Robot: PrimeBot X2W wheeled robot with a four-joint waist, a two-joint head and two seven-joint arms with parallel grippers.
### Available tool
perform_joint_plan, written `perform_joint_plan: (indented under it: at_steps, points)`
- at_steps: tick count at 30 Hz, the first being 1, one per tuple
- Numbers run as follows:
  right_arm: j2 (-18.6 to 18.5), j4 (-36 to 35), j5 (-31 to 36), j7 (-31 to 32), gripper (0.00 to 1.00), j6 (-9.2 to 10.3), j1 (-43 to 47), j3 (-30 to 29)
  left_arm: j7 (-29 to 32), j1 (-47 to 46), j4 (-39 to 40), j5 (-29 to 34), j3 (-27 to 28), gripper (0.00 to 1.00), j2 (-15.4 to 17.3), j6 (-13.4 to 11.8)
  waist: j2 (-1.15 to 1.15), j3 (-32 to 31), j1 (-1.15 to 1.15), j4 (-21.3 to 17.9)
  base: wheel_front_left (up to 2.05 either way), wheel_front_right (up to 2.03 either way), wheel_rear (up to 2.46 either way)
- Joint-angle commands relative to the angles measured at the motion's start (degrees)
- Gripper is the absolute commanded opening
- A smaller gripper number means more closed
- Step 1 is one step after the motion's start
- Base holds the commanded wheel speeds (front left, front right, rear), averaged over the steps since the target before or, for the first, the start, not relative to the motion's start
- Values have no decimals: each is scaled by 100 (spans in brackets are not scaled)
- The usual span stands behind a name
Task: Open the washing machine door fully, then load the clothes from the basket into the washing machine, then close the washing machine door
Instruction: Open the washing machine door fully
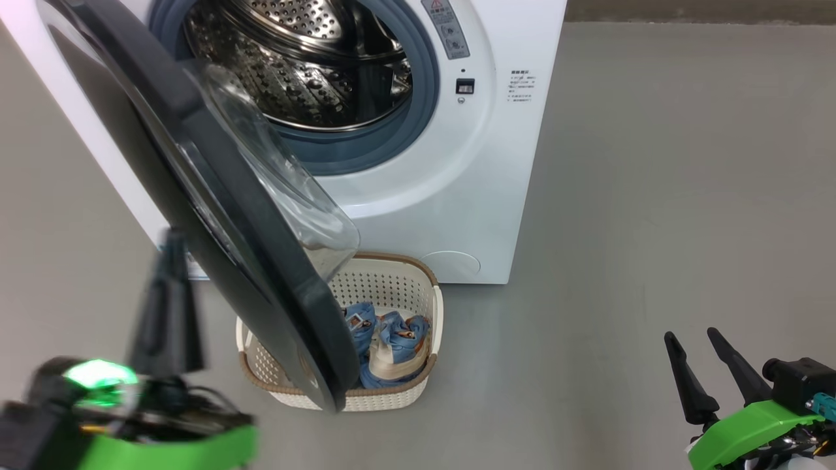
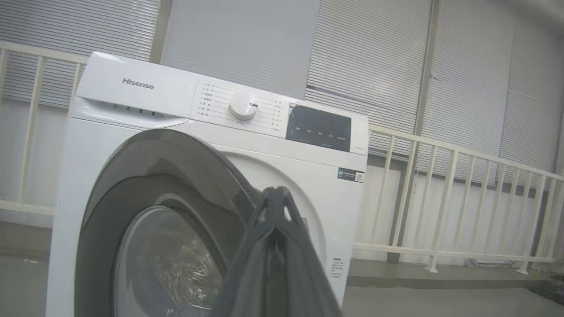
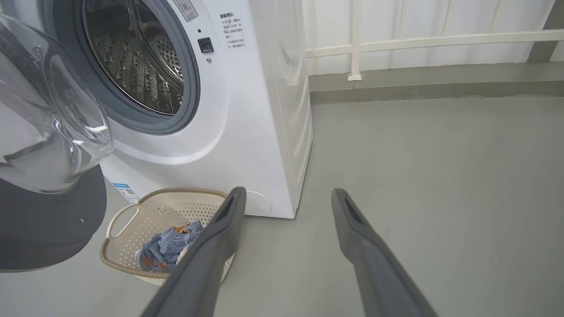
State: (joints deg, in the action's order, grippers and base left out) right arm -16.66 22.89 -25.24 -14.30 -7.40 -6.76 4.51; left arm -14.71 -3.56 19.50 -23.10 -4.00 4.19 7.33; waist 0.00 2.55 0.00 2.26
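The white washing machine (image 1: 457,196) stands with its drum (image 1: 307,72) exposed. Its black-rimmed door (image 1: 215,196) hangs part-way open, the glass bowl (image 1: 287,189) bulging toward the machine, and its lower edge overlaps the basket (image 1: 392,258). Light-blue clothes (image 1: 392,339) lie in the basket's right half. My left gripper (image 1: 173,238) is shut with nothing in it, on the outer side of the door (image 2: 167,167); its fingertips (image 2: 275,193) point at the machine front. My right gripper (image 1: 691,334) stands open over bare floor to the right, and its wrist view shows the basket (image 3: 128,211) and clothes (image 3: 167,246).
Grey floor (image 1: 653,196) stretches wide to the right of the machine. A white railing (image 2: 440,185) and grey shutters (image 2: 374,66) run behind it. The door's black rim (image 3: 48,220) hangs over the basket's left end.
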Motion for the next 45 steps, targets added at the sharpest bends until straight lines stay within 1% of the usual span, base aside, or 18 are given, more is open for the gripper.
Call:
perform_joint_plan:
  at_steps: [1, 4, 5, 7, 11, 15, 21, 29, 39, 45]
  points:
    - [-90, -146, 30, -70, 100, -9, 10, 67, -29, -216, 250, -5, 75, 0, 35, 15, 0, 14, 0, -13, 0, 0, 0]
    - [-88, -177, 81, -70, 100, -9, -7, 41, 45, -198, 602, -35, -491, 0, 5, 15, 0, 47, 0, -38, 0, 0, 0]
    - [-82, -201, 127, -70, 100, -9, -12, 24, 182, -220, 713, -21, -906, 0, -4, 15, 0, 62, 0, -52, 0, 0, 0]
    - [-69, -241, 179, -70, 100, -9, -11, -7, 268, -228, 701, -137, -1250, 0, -36, 15, 0, 77, 0, -61, 0, 0, 0]
    - [-25, -301, 261, -70, 100, -9, -1, -84, 376, -274, 221, -322, -1774, 0, -78, 15, 0, 99, 0, -75, 0, 0, 0]
    - [19, -326, 344, -70, 100, -9, -11, -101, 343, -381, -497, -495, -2056, 0, -104, 15, 0, 123, 0, -100, 0, 0, 0]
    - [70, -360, 407, -70, 100, -9, -17, -121, 211, -598, -1510, -744, -2093, 0, -119, -37, 0, 125, 0, -110, 0, 0, 0]
    - [108, -406, 475, -70, 100, -9, 22, -93, 69, -870, -2427, -991, -1973, 0, -127, -113, 0, 76, 0, -95, 0, 0, 0]
    - [141, -462, 520, -70, 100, -9, 58, -117, -4, -1001, -2946, -1107, -1801, 0, -129, -151, 0, 49, 0, -41, 0, 0, 0]
    - [135, -515, 558, -70, 100, -9, 95, -116, -19, -940, -3042, -1079, -1695, 0, -125, -148, 0, 18, 0, 7, 0, 0, 0]
